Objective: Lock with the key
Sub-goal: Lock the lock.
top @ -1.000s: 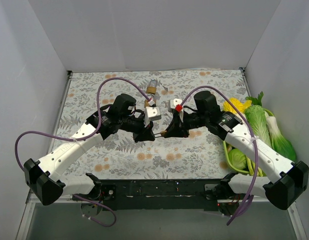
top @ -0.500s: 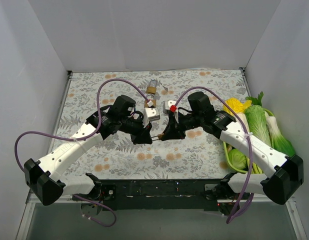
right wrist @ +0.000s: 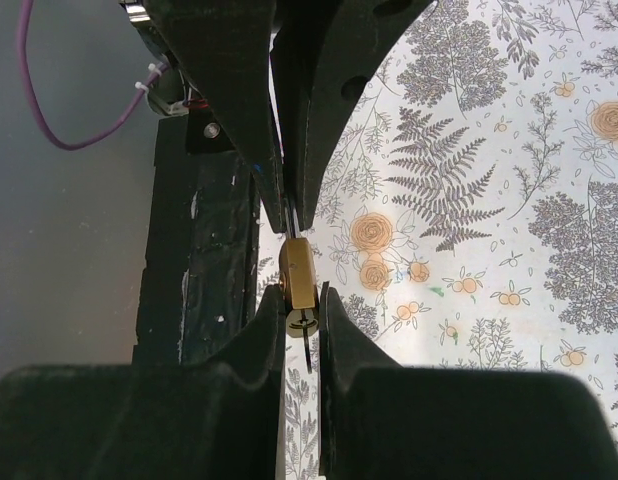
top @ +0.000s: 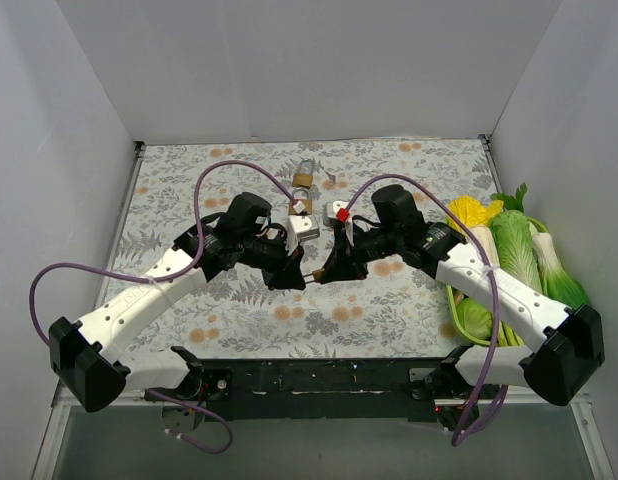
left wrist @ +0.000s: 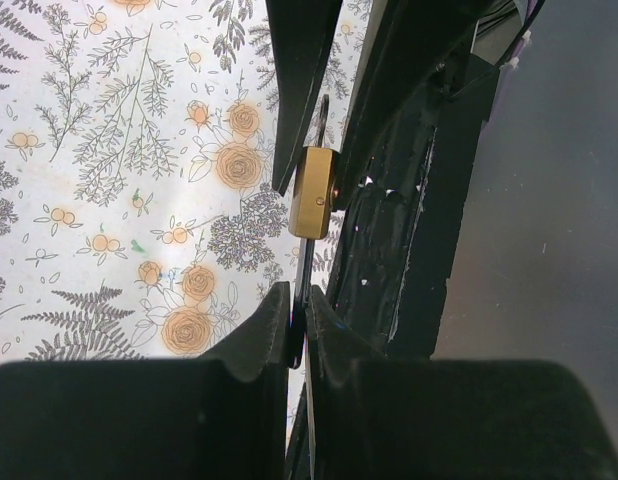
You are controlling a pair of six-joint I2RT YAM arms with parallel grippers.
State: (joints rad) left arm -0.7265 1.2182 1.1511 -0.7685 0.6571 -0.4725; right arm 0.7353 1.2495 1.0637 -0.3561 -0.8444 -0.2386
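A small brass padlock (top: 315,272) hangs in the air between my two grippers, over the middle of the flowered cloth. My left gripper (top: 304,274) is shut on its thin steel shackle (left wrist: 300,300), seen edge-on in the left wrist view. The padlock body (left wrist: 314,192) points away from it. My right gripper (right wrist: 300,291) closes on the key at the keyhole end of the body (right wrist: 297,278). The thin key (right wrist: 307,352) sticks out of the keyhole into the gap between its fingers, which pinch it. The key also shows in the left wrist view (left wrist: 322,115).
A second brass padlock (top: 303,178) with a steel shackle lies at the back middle of the cloth. A green basket (top: 457,300) of leafy vegetables (top: 519,250) and a yellow item stands at the right wall. White walls close three sides.
My right gripper has moved left toward my left gripper, and the brass body has moved left with it. The left arm has hardly moved.
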